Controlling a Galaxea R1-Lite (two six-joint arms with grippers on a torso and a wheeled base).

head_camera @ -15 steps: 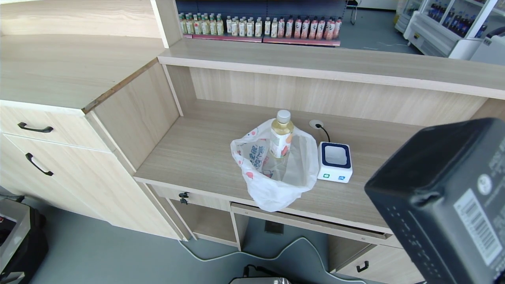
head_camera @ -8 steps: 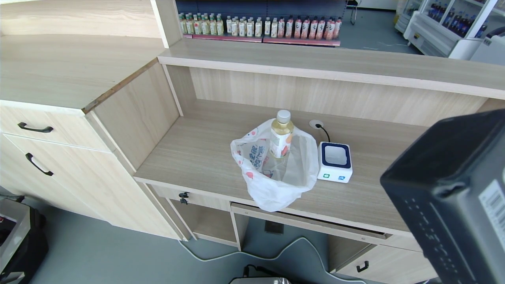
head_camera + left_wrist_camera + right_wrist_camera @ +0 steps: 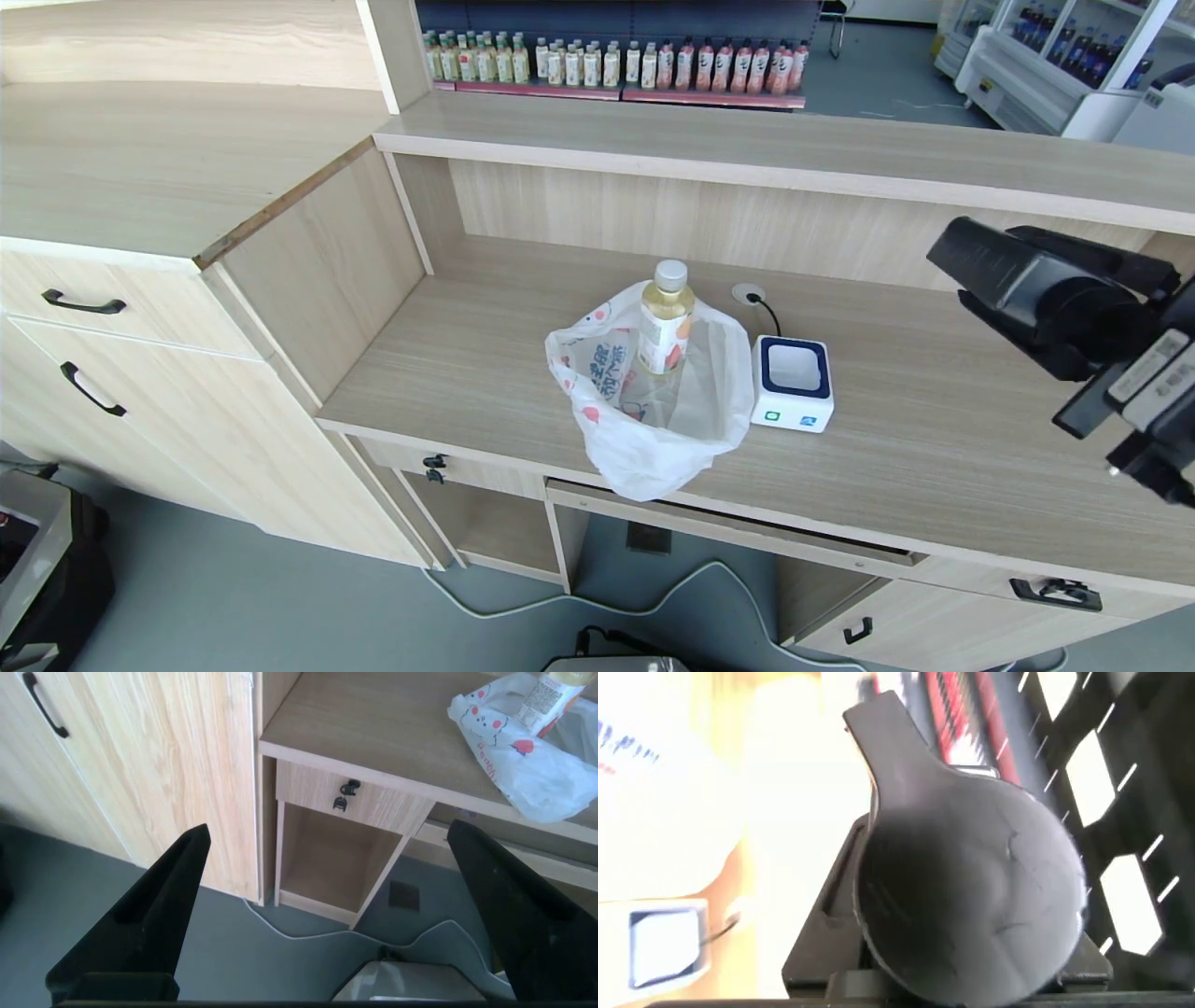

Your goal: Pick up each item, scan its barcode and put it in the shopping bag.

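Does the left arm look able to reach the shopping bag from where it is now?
Probably yes. The left gripper hangs open and empty in front of the counter, and the shopping bag stands at the counter's front edge with nothing between them.

head: high, down onto counter | left wrist: low, shares shopping bag | right wrist: close, shares scanner

Bottle upright inside shopping bag on counter; scanner just beside bag; right gripper holds dark pack.
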